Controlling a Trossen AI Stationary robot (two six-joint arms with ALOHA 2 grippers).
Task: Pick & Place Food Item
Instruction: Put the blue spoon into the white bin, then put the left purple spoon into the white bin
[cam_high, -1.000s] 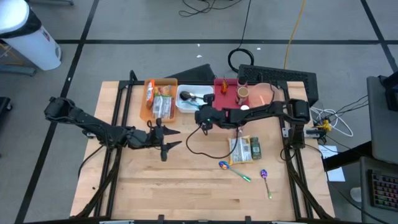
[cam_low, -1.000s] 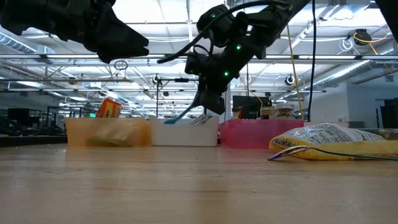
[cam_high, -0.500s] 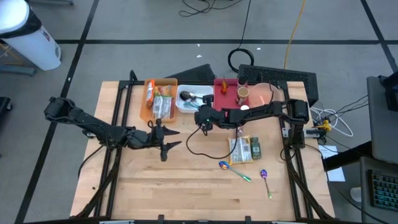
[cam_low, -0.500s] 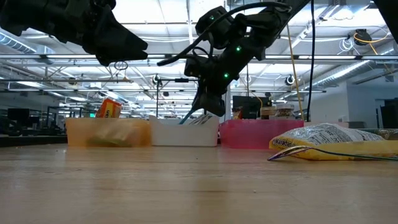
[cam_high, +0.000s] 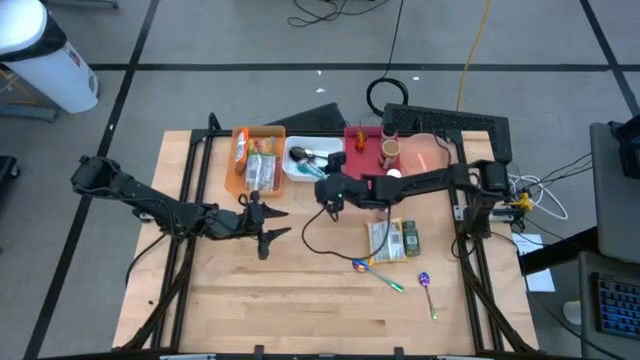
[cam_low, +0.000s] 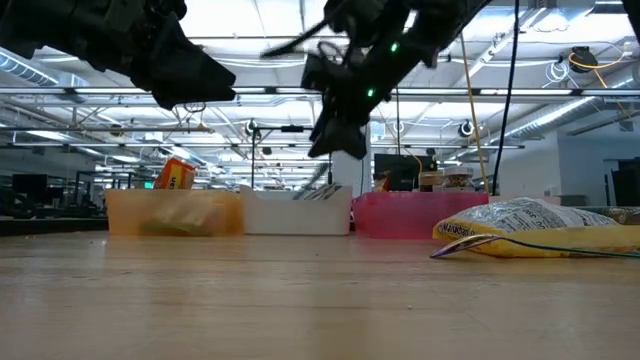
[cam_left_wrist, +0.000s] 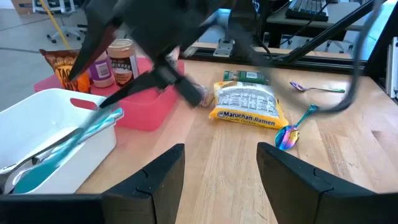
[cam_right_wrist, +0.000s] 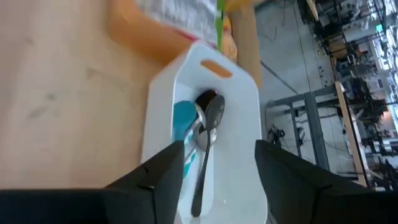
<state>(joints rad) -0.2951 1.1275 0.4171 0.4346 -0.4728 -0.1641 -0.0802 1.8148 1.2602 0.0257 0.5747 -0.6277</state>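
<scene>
The right gripper (cam_high: 328, 190) hangs spread and empty just at the six o'clock edge of the white plastic bin (cam_high: 297, 172), where a teal spoon (cam_right_wrist: 181, 122) and steel spoons (cam_right_wrist: 206, 138) lie, apparently just dropped. The yellow crinkled ramen packet (cam_high: 392, 238), flat and untouched, waits at four o'clock from it. The left gripper (cam_high: 268, 218) idles parted at nine o'clock.

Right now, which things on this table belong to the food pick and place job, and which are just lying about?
Job:
ramen packet
orange bin of food packets
white bin
pink bin
right gripper, open, above the white bin

Lying about:
two spoons on the table
spoons in the white bin
keyboard
left gripper, idle
</scene>
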